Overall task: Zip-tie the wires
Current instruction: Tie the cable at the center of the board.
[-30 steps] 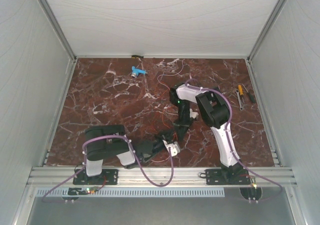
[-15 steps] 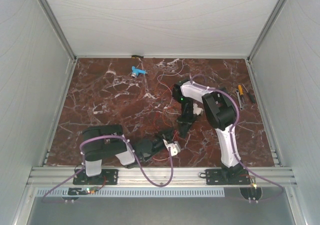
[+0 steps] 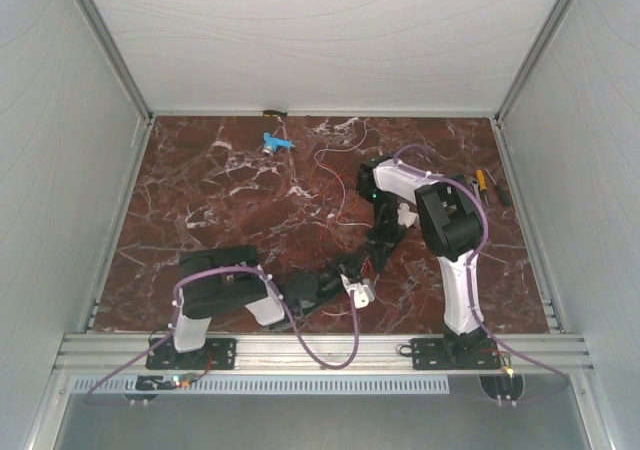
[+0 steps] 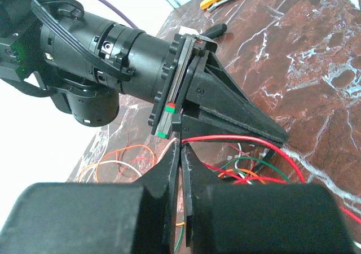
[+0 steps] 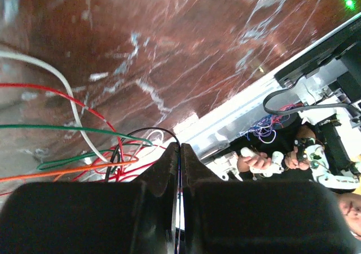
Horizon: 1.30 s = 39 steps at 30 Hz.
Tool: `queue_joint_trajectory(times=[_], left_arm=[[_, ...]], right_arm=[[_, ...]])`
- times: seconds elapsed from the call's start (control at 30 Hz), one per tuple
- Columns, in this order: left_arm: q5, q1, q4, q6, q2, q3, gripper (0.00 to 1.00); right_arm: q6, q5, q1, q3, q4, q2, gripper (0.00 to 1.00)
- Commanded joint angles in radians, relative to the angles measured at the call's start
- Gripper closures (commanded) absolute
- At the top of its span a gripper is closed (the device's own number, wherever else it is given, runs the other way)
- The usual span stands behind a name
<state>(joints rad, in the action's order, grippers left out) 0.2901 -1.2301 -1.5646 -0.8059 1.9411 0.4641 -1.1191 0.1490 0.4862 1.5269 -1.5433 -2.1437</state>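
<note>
My left end effector [image 4: 181, 147] and right end effector [image 5: 179, 149], both fully shut, are close together among the wires [image 4: 237, 137] at the near middle of the desk [image 3: 200, 200]. I cannot tell if either pinches a strand. Open marble lies left; hand tools [image 3: 485, 188] line the right edge.

Red-brown marble tabletop [image 3: 200, 210], white-veined. Small blue-and-white plastic piece [image 3: 276, 142] near the far edge, left of centre. Yellow-handled tool [image 3: 481, 181] and dark-handled tool [image 3: 502, 194], side by side at the right edge. White enclosure panels [image 3: 330, 40] on three sides. Aluminium rail [image 3: 320, 348] and white slotted strip [image 3: 260, 383] along the near edge.
</note>
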Motion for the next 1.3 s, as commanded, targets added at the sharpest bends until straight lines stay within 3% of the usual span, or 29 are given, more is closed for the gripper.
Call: queue_joint_trajectory(times=[0.0, 0.63, 1.27], left_arm=[[-0.045, 0.008, -0.267, -0.015, 0.037, 0.057, 1.00], [-0.026, 0.026, -0.267, -0.078, 0.225, 0.302, 1.00], [0.024, 0.028, -0.267, -0.136, 0.291, 0.383, 1.00]], right_arm=[[0.003, -0.093, -0.053, -0.012, -0.012, 0.043, 1.00], [0.069, -0.205, -0.219, -0.045, -0.013, 0.106, 1.00], [0.086, -0.180, -0.233, -0.033, -0.014, 0.092, 1.00]])
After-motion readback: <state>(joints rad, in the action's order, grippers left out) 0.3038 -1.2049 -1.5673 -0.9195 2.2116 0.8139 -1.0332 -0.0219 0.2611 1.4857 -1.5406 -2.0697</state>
